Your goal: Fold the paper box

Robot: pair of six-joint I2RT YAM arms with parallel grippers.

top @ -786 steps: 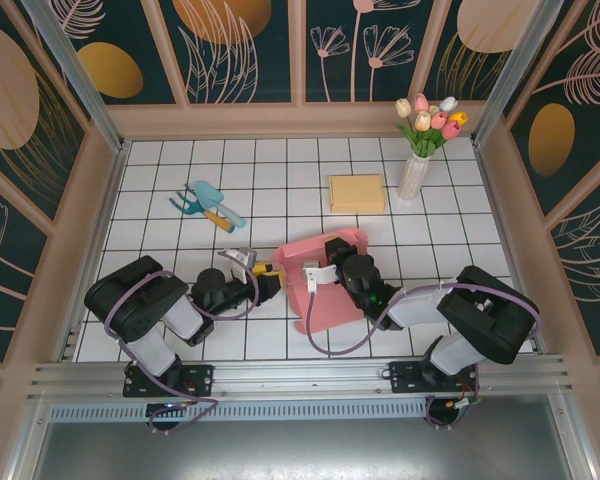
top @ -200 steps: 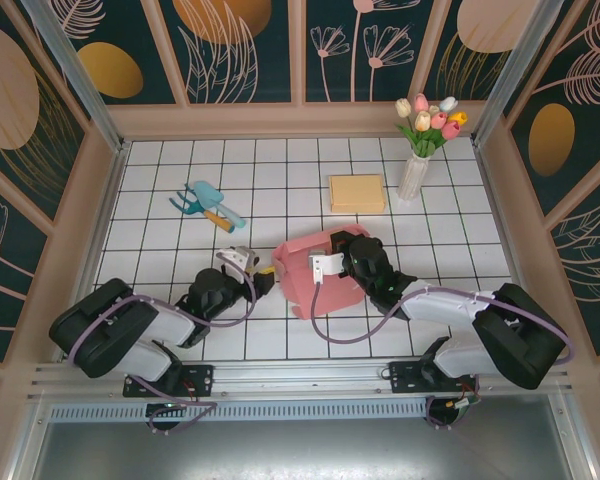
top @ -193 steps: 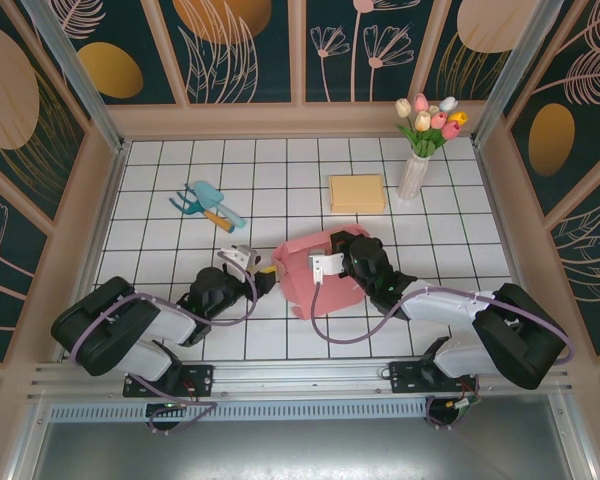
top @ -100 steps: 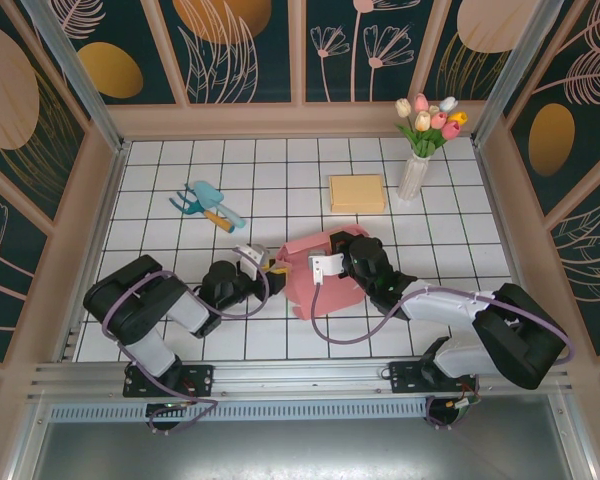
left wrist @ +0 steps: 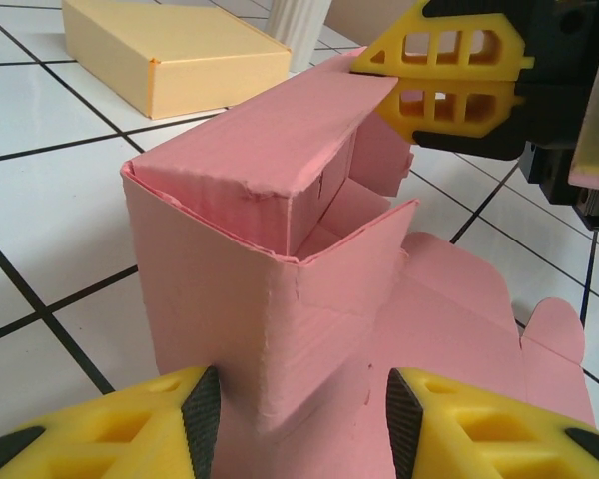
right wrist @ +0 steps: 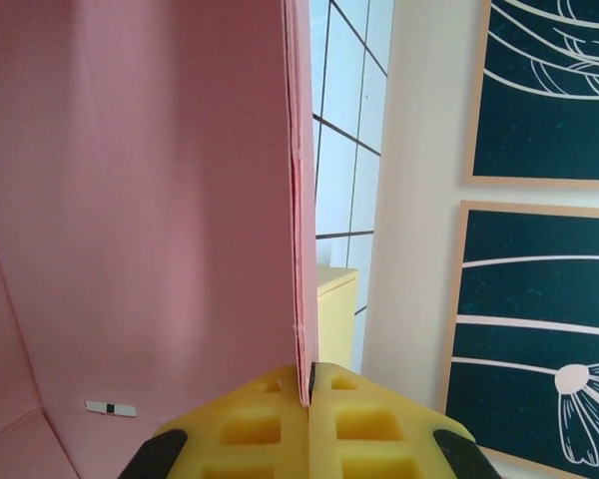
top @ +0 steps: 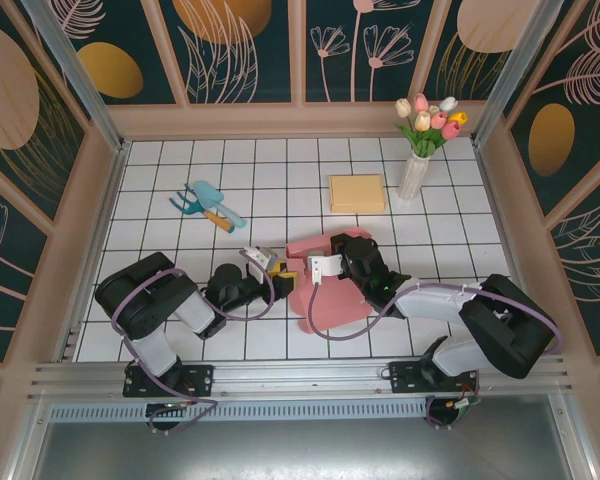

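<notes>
The folding is judged to be at its middle stage. The paper box (left wrist: 230, 269) is partly raised on the tiled table (top: 160, 200), just in front of the arms and a little right of centre. One corner is standing and the other panels are lying flat in front of it.

On the left, the left gripper (left wrist: 301, 399) is placed low at the near corner of the box. Its jaws are about half open, with one finger on each side of that corner. The left finger seems to touch the wall, but it cannot be told whether the wall is pressed.

On the right, the top flap is pinched by the right gripper (left wrist: 449, 72), and its fingers are closed fully on the edge of the pink sheet.

For the next move, it is judged that the standing wall should be steadied by the left gripper while the flap is bent down along its crease by the right one. Thin card is easily creased in a wrong place, so a slow movement is called for.
</notes>
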